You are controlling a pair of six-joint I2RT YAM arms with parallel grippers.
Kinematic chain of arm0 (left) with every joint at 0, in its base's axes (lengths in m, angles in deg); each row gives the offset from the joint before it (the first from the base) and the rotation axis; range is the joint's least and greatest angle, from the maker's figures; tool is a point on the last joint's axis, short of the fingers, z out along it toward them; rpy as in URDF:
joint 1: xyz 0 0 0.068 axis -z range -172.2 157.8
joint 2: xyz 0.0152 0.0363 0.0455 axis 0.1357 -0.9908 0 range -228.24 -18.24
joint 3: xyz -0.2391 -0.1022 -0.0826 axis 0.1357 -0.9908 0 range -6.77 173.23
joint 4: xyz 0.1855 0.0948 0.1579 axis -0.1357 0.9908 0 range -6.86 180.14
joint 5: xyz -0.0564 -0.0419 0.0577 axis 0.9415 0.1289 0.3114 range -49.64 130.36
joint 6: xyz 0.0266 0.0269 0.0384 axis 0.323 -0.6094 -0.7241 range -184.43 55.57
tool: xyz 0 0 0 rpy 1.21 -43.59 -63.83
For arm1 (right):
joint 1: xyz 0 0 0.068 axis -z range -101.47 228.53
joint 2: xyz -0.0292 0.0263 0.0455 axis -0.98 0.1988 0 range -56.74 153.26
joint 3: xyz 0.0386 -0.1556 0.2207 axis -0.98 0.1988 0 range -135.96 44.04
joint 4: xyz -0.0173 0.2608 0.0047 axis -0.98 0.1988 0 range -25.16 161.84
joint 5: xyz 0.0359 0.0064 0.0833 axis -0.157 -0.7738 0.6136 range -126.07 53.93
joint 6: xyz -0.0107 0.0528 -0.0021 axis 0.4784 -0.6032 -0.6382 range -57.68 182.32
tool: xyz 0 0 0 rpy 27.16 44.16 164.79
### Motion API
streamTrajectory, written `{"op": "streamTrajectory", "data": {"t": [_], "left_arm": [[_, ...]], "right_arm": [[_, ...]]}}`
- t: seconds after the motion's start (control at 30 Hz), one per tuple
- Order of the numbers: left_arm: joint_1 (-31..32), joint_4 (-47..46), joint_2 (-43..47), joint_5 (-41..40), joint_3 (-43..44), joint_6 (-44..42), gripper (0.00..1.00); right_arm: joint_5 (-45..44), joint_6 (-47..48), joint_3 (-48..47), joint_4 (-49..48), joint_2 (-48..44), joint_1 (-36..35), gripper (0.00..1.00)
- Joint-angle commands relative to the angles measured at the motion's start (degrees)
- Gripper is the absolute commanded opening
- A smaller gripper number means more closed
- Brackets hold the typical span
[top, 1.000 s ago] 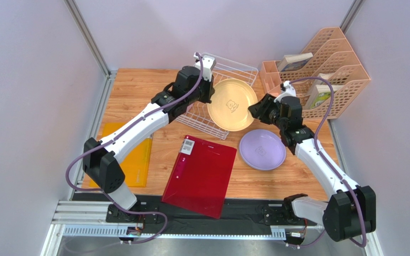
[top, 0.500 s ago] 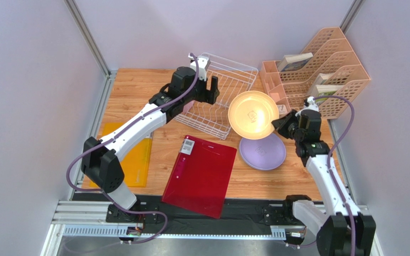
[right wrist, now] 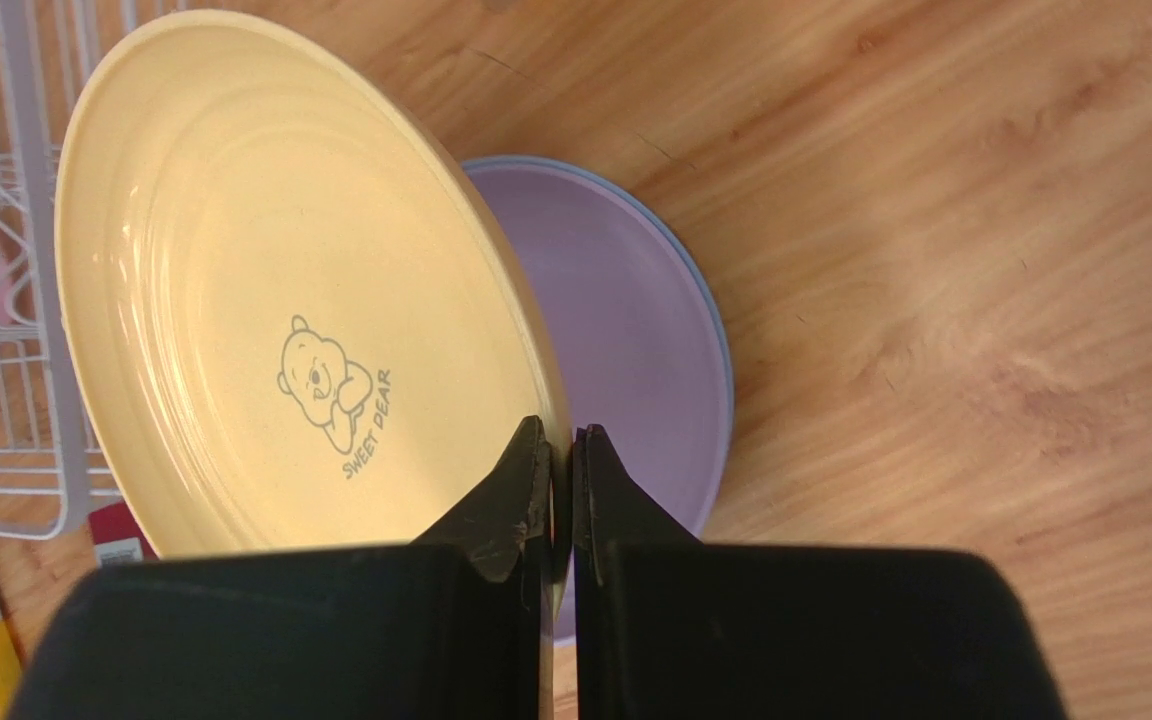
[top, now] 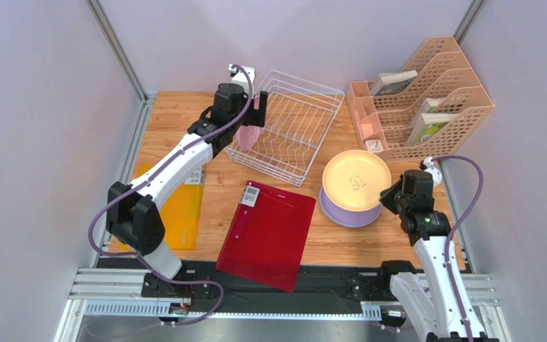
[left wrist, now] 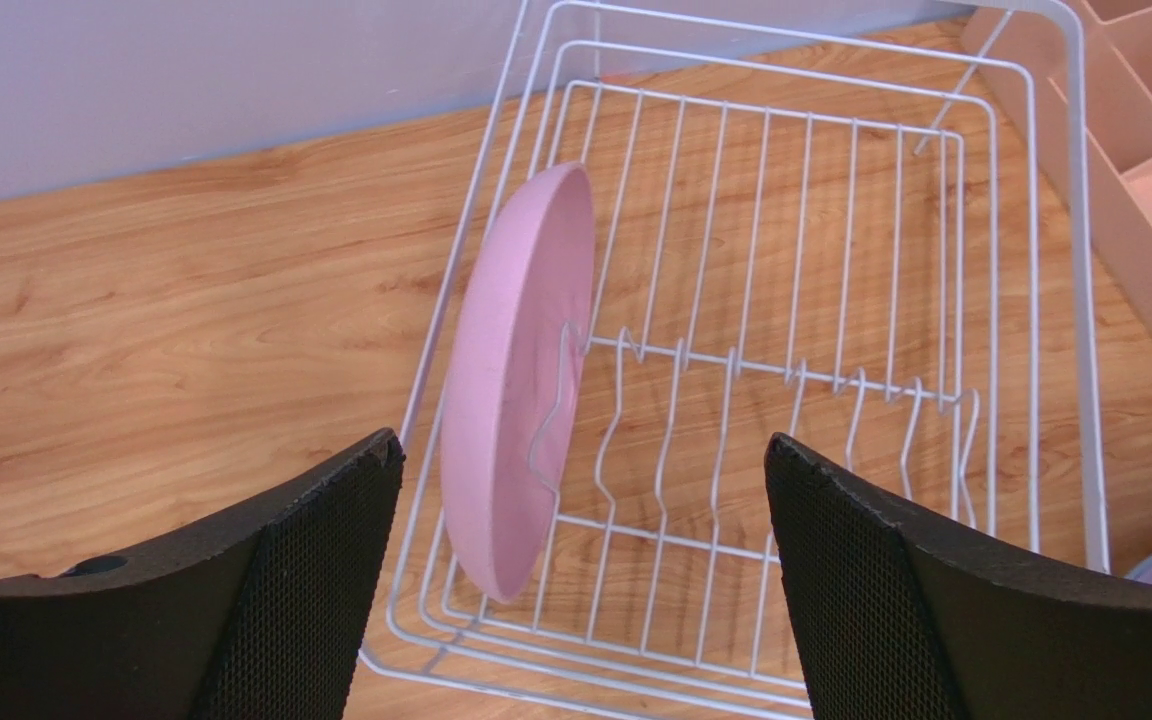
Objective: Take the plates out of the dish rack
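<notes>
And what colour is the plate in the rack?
The plate is pink; left wrist view shows it best.

This is a robotics lab test cell. Plain grey panels (top: 41,128) on aluminium posts (top: 114,48) box in a small wooden table (top: 176,117). A cabled left arm (top: 183,157) and right arm (top: 440,249) are bolted to a metal rail (top: 112,288) at its near edge. A rack (top: 294,125), a yellow plate (top: 355,179), an organizer (top: 462,107) and a red folder (top: 269,235) share the one tabletop.

Bright, even overhead light throughout, soft shadows, mild sheen on the yellow plate (right wrist: 282,300), all views sharp.
</notes>
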Motion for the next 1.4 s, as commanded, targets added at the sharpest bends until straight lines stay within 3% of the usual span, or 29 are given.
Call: {"op": "streamTrajectory", "data": {"t": [0.0,0.33,0.43,0.5,0.53,0.6,0.63,0.7,0.8,0.9,0.93,0.97,1.13,1.17,1.23,1.27,1.37], "left_arm": [[-0.6,-2.7,-1.6,-2.2,-0.8,-1.8,0.94],[-1.2,-3.9,-5.1,0.6,-2.2,0.7,0.91],[-1.2,-3.6,-5.8,0.5,-1.9,0.6,0.91],[-1.2,-3.2,-5.8,0.0,-1.9,0.6,0.9],[-1.2,-3.3,-5.8,-0.5,-2.2,0.5,0.9],[-1.2,-3.9,-5.8,-0.7,-2.3,0.5,0.89],[-1.2,-3.9,-6.1,-0.8,-2.5,0.4,0.89],[-1.2,-4.2,-6.3,-0.8,-2.5,0.5,0.87],[-1.2,-4.7,-6.9,-1.3,-2.6,0.2,0.83],[-1.2,-5.5,-7.4,-1.4,-2.9,-0.1,0.74],[-1.2,-5.9,-7.5,-1.6,-3.2,0.0,0.67],[-1.1,-6.5,-7.5,-1.6,-3.5,-0.1,0.53],[-1.1,-6.5,-8.9,-3.7,-3.7,-0.5,0.3],[-1.1,-6.6,-9.2,-3.8,-3.7,-0.7,0.22],[-1.1,-6.7,-9.5,-4.9,-3.8,-1.1,0.18],[-1.1,-6.8,-9.6,-5.2,-3.8,-1.3,0.07],[-0.8,-7.4,-10.1,-7.1,-3.7,-1.8,0.0]], "right_arm": [[-2.9,-3.4,1.9,2.0,-1.0,0.1,0.0],[-2.0,-4.0,6.5,-2.6,2.9,0.1,0.0],[-0.4,-2.6,7.6,-5.6,5.1,0.2,0.05],[-0.7,-2.0,7.3,-5.7,6.3,0.1,0.14],[-0.7,-1.7,6.9,-5.8,6.5,0.1,0.28],[0.1,-1.8,6.5,-6.9,6.5,0.1,0.46],[0.3,-1.8,6.4,-7.5,6.4,0.2,0.65],[0.2,-1.4,5.7,-7.8,6.0,0.1,0.72],[-1.9,-0.5,2.6,-5.8,5.1,0.1,0.74],[-3.4,0.8,0.0,-5.4,3.9,0.1,0.75],[-3.7,1.1,-0.6,-5.4,3.7,0.1,0.75],[-4.0,1.4,-1.7,-5.1,3.7,0.1,0.75],[-3.5,2.3,-4.2,-4.7,4.2,0.2,0.75],[-3.4,2.3,-4.4,-4.7,4.3,0.1,0.75],[-3.2,2.5,-4.3,-5.3,4.4,0.1,0.75],[-3.2,2.5,-4.2,-5.4,4.5,0.1,0.75],[-2.7,2.3,-4.0,-5.6,4.8,0.1,0.75]]}}
